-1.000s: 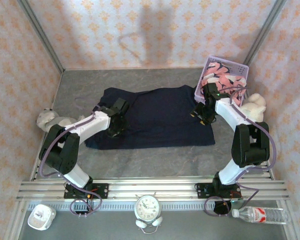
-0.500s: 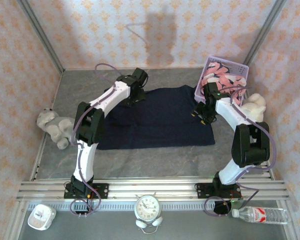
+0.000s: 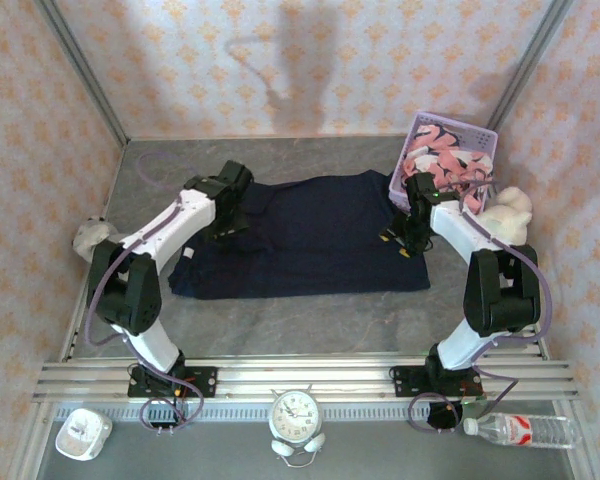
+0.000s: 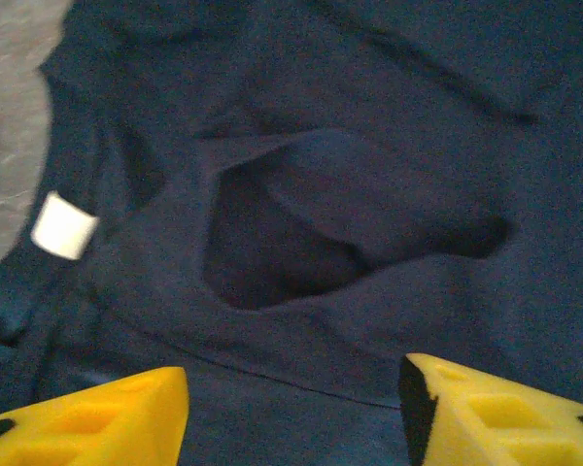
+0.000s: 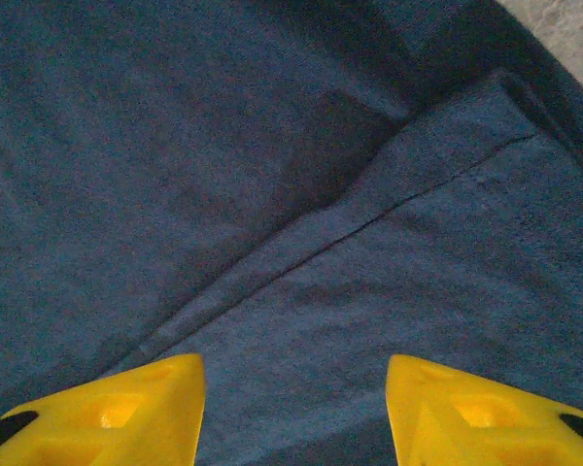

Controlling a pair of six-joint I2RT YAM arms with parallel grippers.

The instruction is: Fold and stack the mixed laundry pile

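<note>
Navy garment (image 3: 310, 235) lengthwise left-right, collar (image 4: 301, 361) leftward

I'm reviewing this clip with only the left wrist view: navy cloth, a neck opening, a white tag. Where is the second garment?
Observer: The pink printed garment is bunched inside the lavender basket at the far right of the table.
Operator: What is the other arm doing?
Observer: The right gripper is at the right edge of the navy garment, jaws open, with nothing pinched between them.
Operator: Is anything stacked yet?
Observer: No. The navy garment lies alone, spread across the middle of the table.
</note>
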